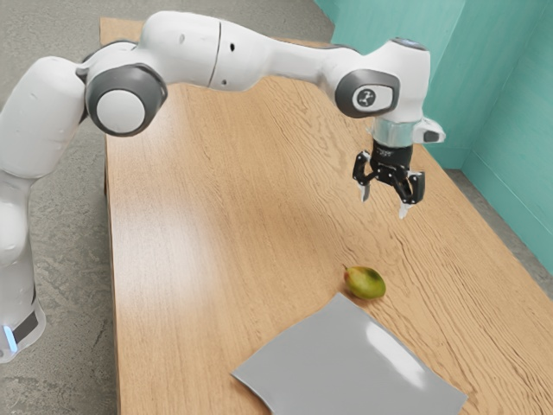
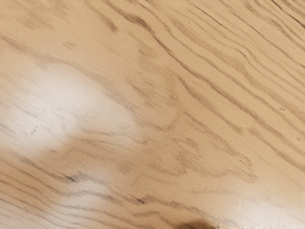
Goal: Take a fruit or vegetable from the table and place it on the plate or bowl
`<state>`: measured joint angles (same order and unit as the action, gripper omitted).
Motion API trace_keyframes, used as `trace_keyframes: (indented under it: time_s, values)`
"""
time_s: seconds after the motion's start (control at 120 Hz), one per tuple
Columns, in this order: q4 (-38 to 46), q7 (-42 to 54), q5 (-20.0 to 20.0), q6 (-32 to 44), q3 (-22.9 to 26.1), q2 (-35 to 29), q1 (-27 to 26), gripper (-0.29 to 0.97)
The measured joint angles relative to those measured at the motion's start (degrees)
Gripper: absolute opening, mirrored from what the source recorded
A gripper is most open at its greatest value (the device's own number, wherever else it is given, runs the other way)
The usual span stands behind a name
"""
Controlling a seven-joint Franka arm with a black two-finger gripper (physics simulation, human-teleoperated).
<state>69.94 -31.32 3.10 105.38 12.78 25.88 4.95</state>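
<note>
Teal walls (image 1: pixel 510 104) and a grey floor (image 1: pixel 60 52) surround a long wooden table (image 1: pixel 216 242). Over its right half the white arm (image 1: pixel 259 56) holds the black gripper (image 1: pixel 384 204) above bare wood, its 2 fingers spread apart with nothing between them. 1 green-yellow fruit (image 1: pixel 365 282) lies on the table nearer the camera, well apart from the gripper and just beside the far edge of a flat grey plate (image 1: pixel 350 367). Under the hand, the wrist view shows wood grain (image 2: pixel 200 119) with a pale glare patch (image 2: pixel 57 114).

One mango (image 1: pixel 365 282), one flat grey plate (image 1: pixel 350 367), one wooden table (image 1: pixel 216 225), one white arm (image 1: pixel 225 52)
</note>
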Motion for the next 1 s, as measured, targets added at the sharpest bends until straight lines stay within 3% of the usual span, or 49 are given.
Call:
trace_keyframes:
  time_s: [0.192,0.367,0.45,0.6,0.833,1.0]
  values:
    - [-0.52,16.07,-1.61,4.10,3.34,4.72,-1.09,0.68]
    - [1.94,26.07,-1.70,6.65,3.27,3.90,-1.80,0.68]
    - [6.07,29.19,-0.90,7.28,-0.41,1.41,-5.19,0.68]
    - [12.74,32.89,4.06,8.32,-6.52,-2.44,-9.15,0.68]
    - [16.12,35.82,8.60,9.82,-8.19,-4.83,-12.72,0.68]
    - [20.75,37.00,12.61,11.50,-14.28,-7.38,-17.53,0.67]
